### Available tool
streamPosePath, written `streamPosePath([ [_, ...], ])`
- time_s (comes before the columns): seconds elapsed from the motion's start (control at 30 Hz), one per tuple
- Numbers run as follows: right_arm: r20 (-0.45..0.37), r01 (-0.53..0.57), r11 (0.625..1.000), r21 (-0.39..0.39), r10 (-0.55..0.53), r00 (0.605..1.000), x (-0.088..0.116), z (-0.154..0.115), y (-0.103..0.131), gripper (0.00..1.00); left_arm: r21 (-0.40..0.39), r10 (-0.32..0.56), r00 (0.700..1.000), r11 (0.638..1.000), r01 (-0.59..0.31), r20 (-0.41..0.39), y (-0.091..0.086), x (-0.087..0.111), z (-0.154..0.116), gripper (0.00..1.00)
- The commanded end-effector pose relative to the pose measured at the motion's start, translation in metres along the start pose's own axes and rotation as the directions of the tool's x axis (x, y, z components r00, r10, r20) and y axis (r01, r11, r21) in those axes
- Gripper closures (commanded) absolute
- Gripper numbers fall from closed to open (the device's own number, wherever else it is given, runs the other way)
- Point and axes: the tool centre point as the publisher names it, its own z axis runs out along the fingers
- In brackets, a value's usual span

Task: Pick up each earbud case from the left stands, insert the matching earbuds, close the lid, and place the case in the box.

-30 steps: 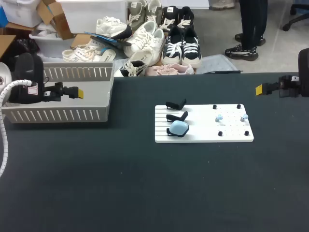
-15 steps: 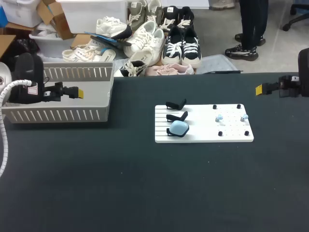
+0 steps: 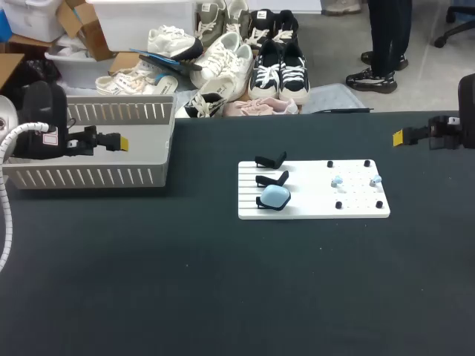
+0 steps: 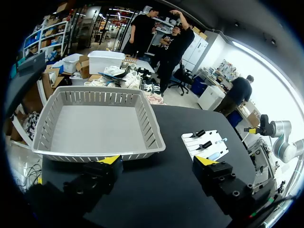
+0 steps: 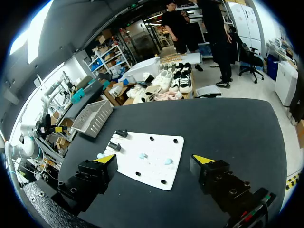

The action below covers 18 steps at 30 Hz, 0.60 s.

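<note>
A white board [image 3: 313, 190] lies mid-table with three black stands along its left side. The nearest stand holds a light blue earbud case [image 3: 275, 196], lid closed; the two stands [image 3: 270, 161] behind it are bare. Two light blue earbuds [image 3: 337, 180] [image 3: 375, 179] sit on the board's right half. My left gripper [image 3: 119, 141] hangs open above the grey basket [image 3: 96, 175], far left of the board. At the table's far right edge my right gripper [image 3: 398, 136] is open too. In the right wrist view the board [image 5: 156, 142] and earbuds [image 5: 142, 156] lie ahead of the open gripper [image 5: 156, 159].
In the left wrist view the empty basket [image 4: 99, 153] sits just ahead of the open gripper [image 4: 157, 160], with the board [image 4: 205, 145] off beside it. Dark tabletop stretches around the board and toward the front edge.
</note>
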Motion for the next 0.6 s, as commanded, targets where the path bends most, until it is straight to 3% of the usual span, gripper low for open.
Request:
streamPosePath([
  [0.03,-0.001,0.002,1.000,-0.007,-0.002,1.000,0.000,0.000,-0.002,0.00,-0.004,0.000,1.000,1.000,0.000,-0.007,0.000,-0.002,0.000,0.00],
  [0.17,-0.001,0.002,1.000,-0.007,-0.002,1.000,0.000,0.000,-0.002,0.00,-0.004,0.000,1.000,1.000,0.000,-0.007,0.000,-0.002,0.000,0.00],
  [0.37,-0.001,0.002,1.000,-0.007,-0.002,1.000,0.000,0.000,-0.002,0.00,0.081,0.142,0.989,0.986,-0.144,0.027,-0.007,-0.020,0.011,0.00],
  [0.47,-0.001,0.002,1.000,-0.007,-0.002,1.000,0.000,0.000,-0.002,0.00,0.110,0.236,0.970,0.964,-0.241,0.055,-0.016,-0.025,0.018,0.00],
  [0.6,-0.001,0.002,1.000,-0.007,-0.002,1.000,0.000,0.000,-0.002,0.00,0.200,0.378,0.922,0.900,-0.387,0.086,-0.028,-0.025,0.029,0.00],
])
